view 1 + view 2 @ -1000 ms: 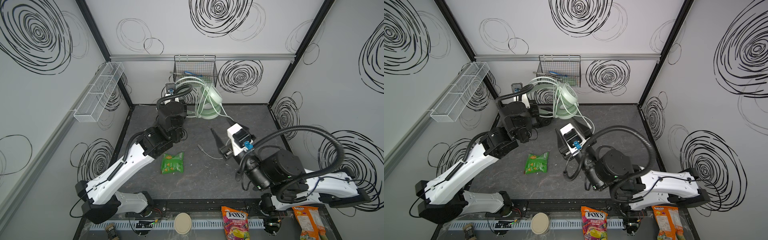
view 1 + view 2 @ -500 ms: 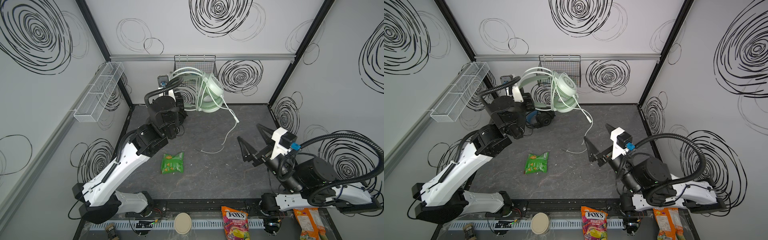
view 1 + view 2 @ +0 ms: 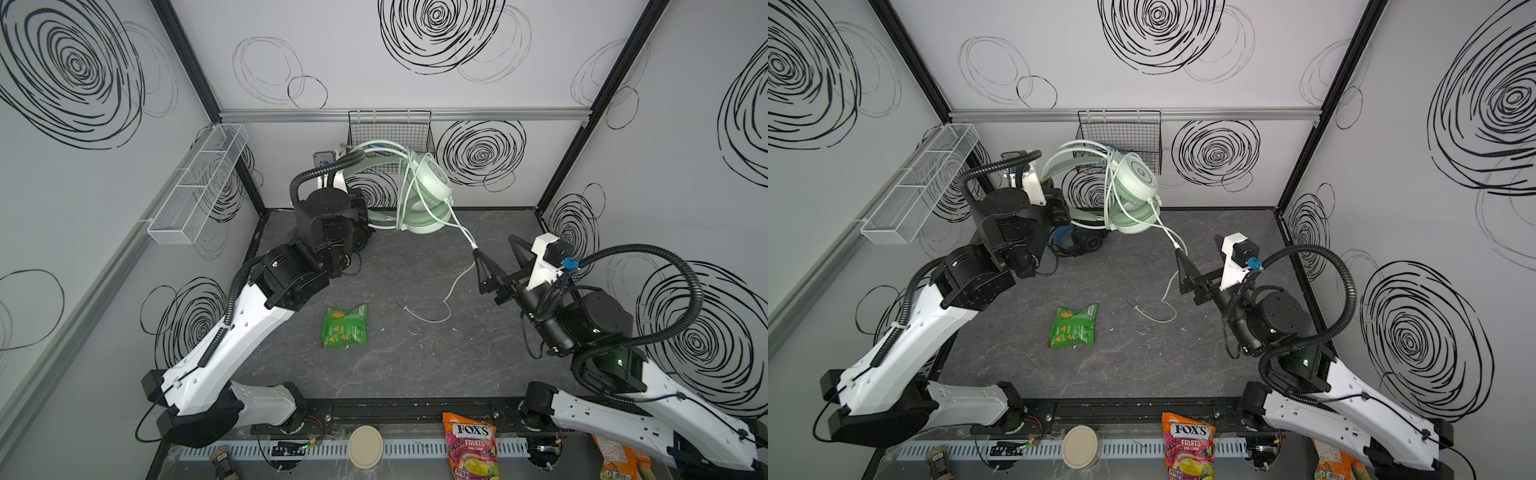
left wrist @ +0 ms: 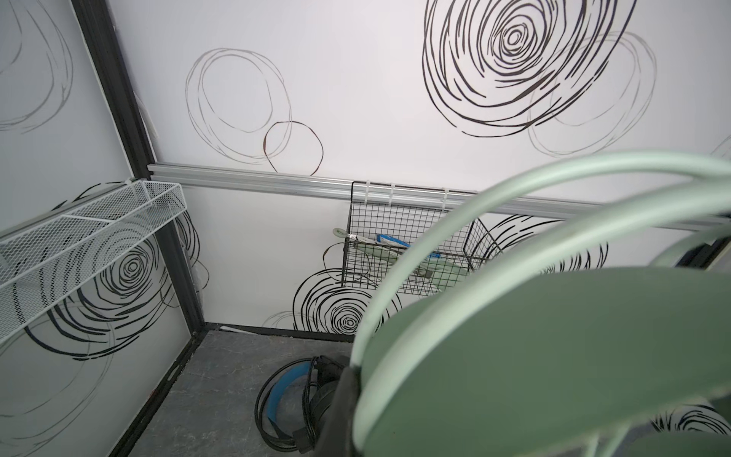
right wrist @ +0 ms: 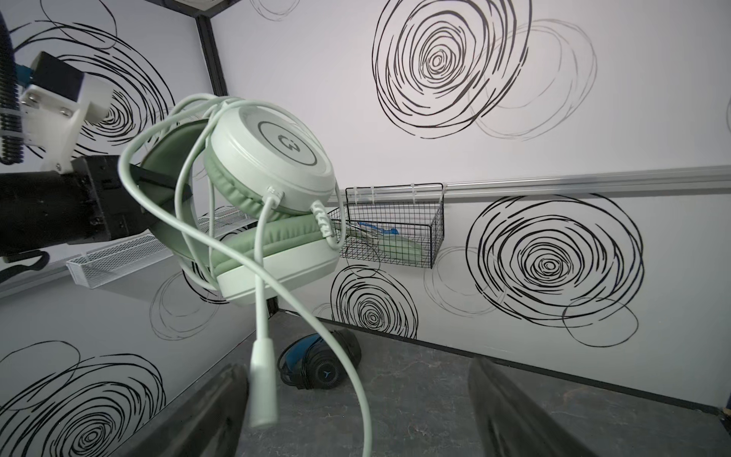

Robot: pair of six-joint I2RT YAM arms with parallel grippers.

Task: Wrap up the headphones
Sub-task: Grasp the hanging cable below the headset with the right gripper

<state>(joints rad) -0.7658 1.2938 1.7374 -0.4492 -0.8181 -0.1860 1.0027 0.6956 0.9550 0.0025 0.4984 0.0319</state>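
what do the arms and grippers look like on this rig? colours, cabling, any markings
Left arm and right arm: white shells on the long links, black joint housings. A black corrugated hose loops to each wrist, where a white camera bracket sits; the right one carries a blue connector. Right gripper: black, tapered triangular fingers. No lettering visible.
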